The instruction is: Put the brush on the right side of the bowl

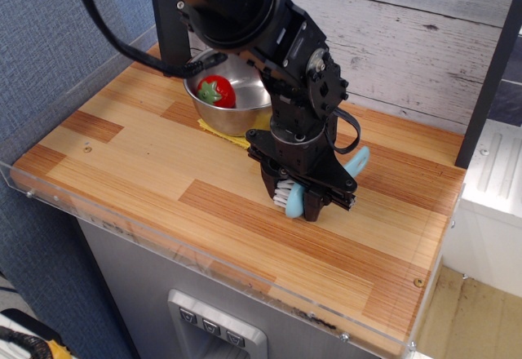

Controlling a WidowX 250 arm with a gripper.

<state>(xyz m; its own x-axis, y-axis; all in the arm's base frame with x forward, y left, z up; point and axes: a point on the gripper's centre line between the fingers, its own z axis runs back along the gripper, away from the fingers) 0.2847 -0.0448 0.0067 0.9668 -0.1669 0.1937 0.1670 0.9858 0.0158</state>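
The light-blue brush (295,198) is held in my black gripper (300,197), low over the wooden tabletop. Its white bristles (282,189) face left, and its handle end (356,161) sticks out to the right behind the gripper. The gripper is shut on the brush head. The shiny steel bowl (231,95) stands at the back left of the gripper and holds a red strawberry (217,91). The brush is to the right of and in front of the bowl.
A yellow cloth (214,127) lies under the bowl, mostly hidden by the arm. A clear plastic rim (204,254) runs along the table's front edge. A white plank wall (408,41) stands behind, and a blue panel (49,41) at left.
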